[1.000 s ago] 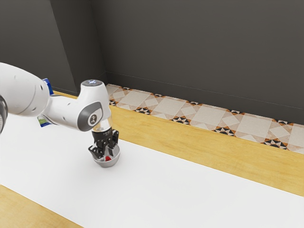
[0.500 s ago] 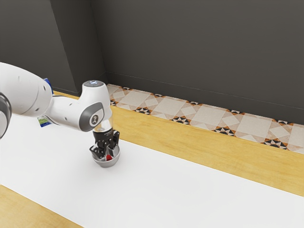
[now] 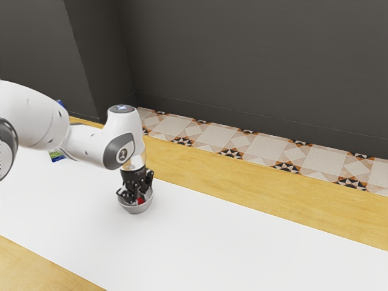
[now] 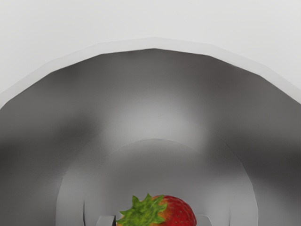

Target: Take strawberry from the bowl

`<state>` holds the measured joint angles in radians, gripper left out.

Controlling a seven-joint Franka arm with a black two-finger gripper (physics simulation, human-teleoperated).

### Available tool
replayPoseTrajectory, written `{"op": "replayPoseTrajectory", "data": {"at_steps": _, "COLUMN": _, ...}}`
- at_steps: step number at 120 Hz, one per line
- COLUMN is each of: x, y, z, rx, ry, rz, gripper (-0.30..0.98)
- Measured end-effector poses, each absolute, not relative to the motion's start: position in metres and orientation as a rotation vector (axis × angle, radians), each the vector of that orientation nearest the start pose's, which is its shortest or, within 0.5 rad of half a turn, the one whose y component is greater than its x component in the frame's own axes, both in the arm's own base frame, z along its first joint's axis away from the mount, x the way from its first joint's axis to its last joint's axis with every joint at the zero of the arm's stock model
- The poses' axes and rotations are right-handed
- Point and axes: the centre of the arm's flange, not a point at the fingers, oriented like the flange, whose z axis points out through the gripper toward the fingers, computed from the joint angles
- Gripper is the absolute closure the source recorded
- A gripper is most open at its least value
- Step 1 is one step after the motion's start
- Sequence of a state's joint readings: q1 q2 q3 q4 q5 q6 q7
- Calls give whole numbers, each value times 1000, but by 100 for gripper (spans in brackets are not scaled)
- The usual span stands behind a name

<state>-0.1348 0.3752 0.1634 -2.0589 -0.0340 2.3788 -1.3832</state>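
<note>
Two fingers [image 4: 106, 221] of my gripper [image 3: 137, 198] partly closed, one against each side of the strawberry [image 4: 178, 212]. Strawberry's gripped, leafy cap toward one finger, and sits inside the bowl [image 3: 135, 210].

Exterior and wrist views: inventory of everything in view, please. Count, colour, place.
strawberry: 1, red with green leaves, in the bowl
bowl: 1, grey, on the white surface
white surface: 1, white, under the bowl
wood: 2 strips showing, yellow-brown, flanking the white surface
item: 1, blue and green, partly hidden behind the arm
floor: 1, patterned tile, beyond the wood
walls: dark grey, background
arm: 1, white, exterior view's left
gripper: 1, black, at the bowl
</note>
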Motion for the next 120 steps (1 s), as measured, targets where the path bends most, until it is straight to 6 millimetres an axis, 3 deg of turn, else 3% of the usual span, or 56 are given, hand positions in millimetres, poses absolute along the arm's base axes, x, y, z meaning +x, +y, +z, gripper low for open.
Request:
{"op": "replayPoseTrajectory", "data": {"at_steps": 20, "x": 589, "y": 14, "z": 258, "rx": -2336, "ry": -2024, "rz": 8, "gripper": 59}}
{"op": "replayPoseTrajectory", "data": {"at_steps": 28, "x": 590, "y": 14, "z": 270, "rx": -2347, "ry": -2033, "rz": -10, "gripper": 60}}
{"op": "replayPoseTrajectory", "data": {"at_steps": 38, "x": 590, "y": 8, "z": 298, "rx": -2380, "ry": -2044, "rz": -56, "gripper": 61}}
{"op": "replayPoseTrajectory", "data": {"at_steps": 46, "x": 590, "y": -9, "z": 324, "rx": -2430, "ry": -2027, "rz": -91, "gripper": 61}}
{"op": "replayPoseTrajectory", "data": {"at_steps": 56, "x": 590, "y": -56, "z": 338, "rx": -2516, "ry": -1940, "rz": -102, "gripper": 62}}
{"op": "replayPoseTrajectory", "data": {"at_steps": 68, "x": 593, "y": -101, "z": 327, "rx": -2576, "ry": -1838, "rz": -86, "gripper": 62}}
{"op": "replayPoseTrajectory", "data": {"at_steps": 83, "x": 605, "y": -162, "z": 296, "rx": -2635, "ry": -1703, "rz": -68, "gripper": 63}}
{"op": "replayPoseTrajectory", "data": {"at_steps": 91, "x": 609, "y": -185, "z": 279, "rx": -2652, "ry": -1651, "rz": -56, "gripper": 63}}
{"op": "replayPoseTrajectory", "data": {"at_steps": 101, "x": 611, "y": -198, "z": 267, "rx": -2662, "ry": -1622, "rz": -44, "gripper": 63}}
{"op": "replayPoseTrajectory", "data": {"at_steps": 120, "x": 614, "y": -204, "z": 243, "rx": -2649, "ry": -1600, "rz": -21, "gripper": 63}}
